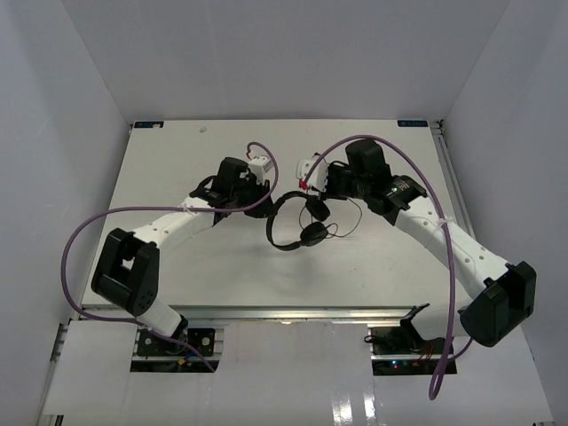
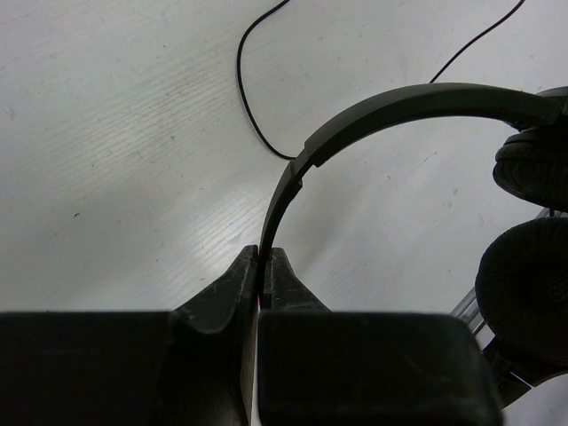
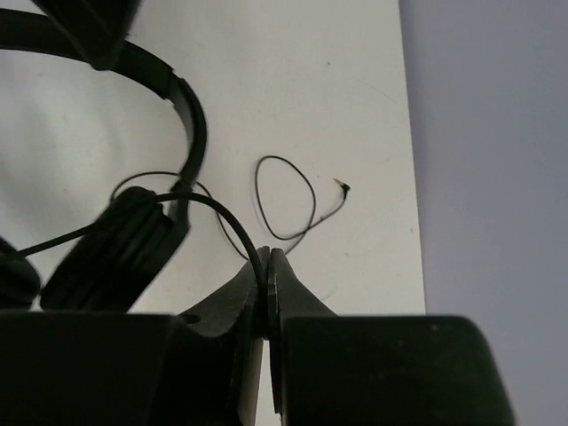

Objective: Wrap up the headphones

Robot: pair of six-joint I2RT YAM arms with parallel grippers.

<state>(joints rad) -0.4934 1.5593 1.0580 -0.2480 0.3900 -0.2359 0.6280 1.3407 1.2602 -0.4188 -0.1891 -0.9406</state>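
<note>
1. Headphones (image 1: 312, 234) are at the middle of the surface (image 1: 169, 160), between the two arms, earcups close together.
2. Left pincer (image 2: 264, 266) is clenched on the headband (image 2: 390, 102). Right pincer (image 3: 266, 264) is clenched on the thin cable (image 3: 213, 205), whose plug end lies curled loose.
3. Winding looks barely begun to me. Next, the right arm needs to carry the cable round the headphones while the left holds them steady.

My right gripper (image 3: 267, 271) has its jaws pinched together on the thin black cable (image 3: 222, 211). Left of it are the headphones (image 3: 182, 106), one padded earcup (image 3: 115, 253) nearest. Farther off, the cable lies looped on the white table (image 3: 337, 89), with its plug (image 3: 343, 186) to the right.
</note>
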